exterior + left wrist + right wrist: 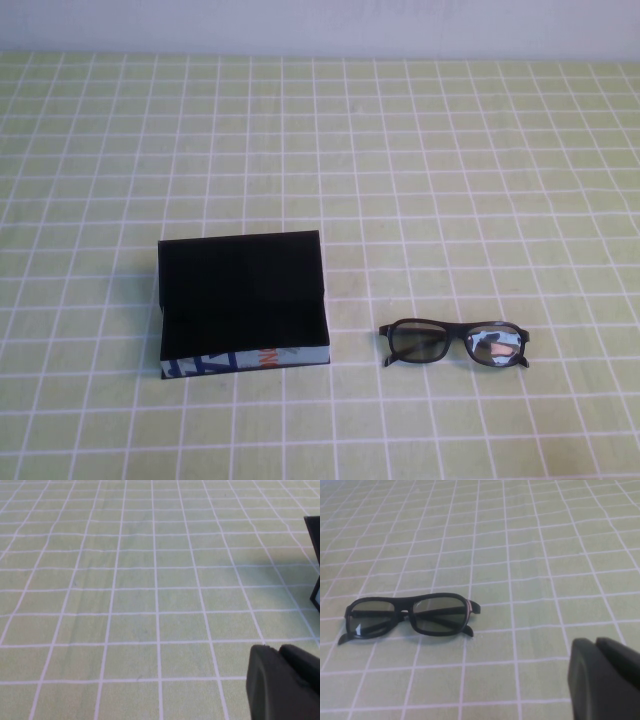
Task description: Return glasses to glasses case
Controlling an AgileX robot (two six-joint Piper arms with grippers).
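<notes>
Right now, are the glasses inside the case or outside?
Outside: the glasses lie on the table, right of the glasses case, apart from it.

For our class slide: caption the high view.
Open glasses case left of folded glasses on checked cloth; both grippers out of view.

Black glasses (pixel 455 343), black glasses case (pixel 243 300) edged blue and orange, green white-gridded tablecloth (pixel 450 150).

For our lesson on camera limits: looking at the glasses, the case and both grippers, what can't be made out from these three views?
- Left gripper: outside the high view; the left wrist view's edge cuts it, so open or shut is unclear.
- Right gripper: likewise cut by the right wrist view's edge.
- Glasses case: its black surfaces blend together, so open or closed is unclear; only a sliver enters the left wrist view.
- Glasses: glare hides one lens.
</notes>
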